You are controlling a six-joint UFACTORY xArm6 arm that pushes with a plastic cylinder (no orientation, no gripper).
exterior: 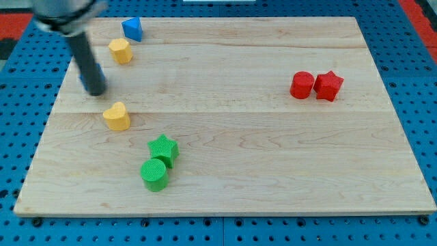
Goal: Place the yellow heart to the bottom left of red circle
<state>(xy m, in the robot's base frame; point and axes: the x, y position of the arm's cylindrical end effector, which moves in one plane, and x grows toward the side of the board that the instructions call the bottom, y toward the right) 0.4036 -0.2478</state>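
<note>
**Figure: Rod tip above-left of the yellow heart, with open board toward the red circle**

Camera view — The arm carries no jaws, so there is nothing to spread or press together; it ends in a dark rod whose tip [95,91] rests on the wooden board [225,147] near the view's left edge. The yellow heart [117,116] lies just below and slightly right of the tip, apart from it. A yellow hexagon-like block [121,50] and a blue block [132,29] sit above, near the view's top-left corner. A green star [164,148] touches a green cylinder [154,174] below and right of the heart. The red circle [302,85] stands touching a red star [328,85] at the view's right.

Handling, as a judgement: the heart looks small, rigid and light, likely to slide readily on the smooth wood and to rotate if pushed off-centre. Contact is best made on its left flank, in line with its middle. The lane rightward is wide and bare — the green pair lies just below it. The board's left edge is close behind the heart; room beside the red circle's lower left is ample.
</note>
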